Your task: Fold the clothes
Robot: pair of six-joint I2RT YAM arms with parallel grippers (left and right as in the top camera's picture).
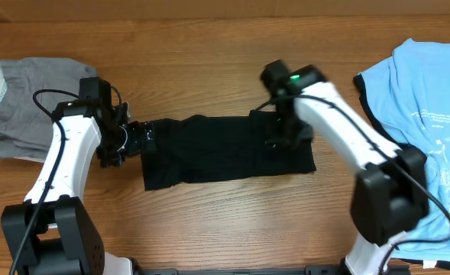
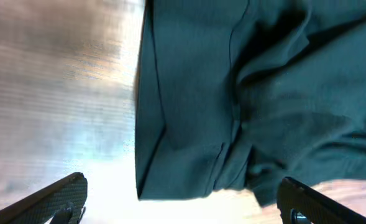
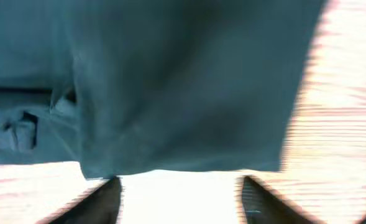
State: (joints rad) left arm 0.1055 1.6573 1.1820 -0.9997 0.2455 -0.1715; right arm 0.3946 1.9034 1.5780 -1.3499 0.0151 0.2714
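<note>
Overhead: black tee [image 1: 225,149] lies mid tabletop [image 1: 209,53], folded into a long flat rectangle, a bit rumpled. Left tool [image 1: 137,139] sits right at the tee's left short edge, low over the wood. Right tool [image 1: 286,137] is over the tee's right end, arm crossing above it. Light blue tee [image 1: 431,114] lies spread and wrinkled at the far right, white print up, well apart from the black one. Grey garment [image 1: 33,99] is folded at the far left edge, behind the left arm.

Left wrist: left tool [image 2: 183,205] is wide open, one finger [image 2: 52,199] at lower left, the other at lower right, the black tee's near edge and bare tabletop showing between them. Black tee [image 2: 251,93] fills the upper right, its folded edge and layered hems reaching between the fingers, not gripped.

Right wrist: blurry. Right tool [image 3: 179,199] has its fingers [image 3: 99,202] parted, only tabletop [image 3: 344,124] showing between them, holding nothing. Black tee [image 3: 183,87] covers most of the frame, its edge just beyond the fingertips; whether they touch it I cannot tell.
</note>
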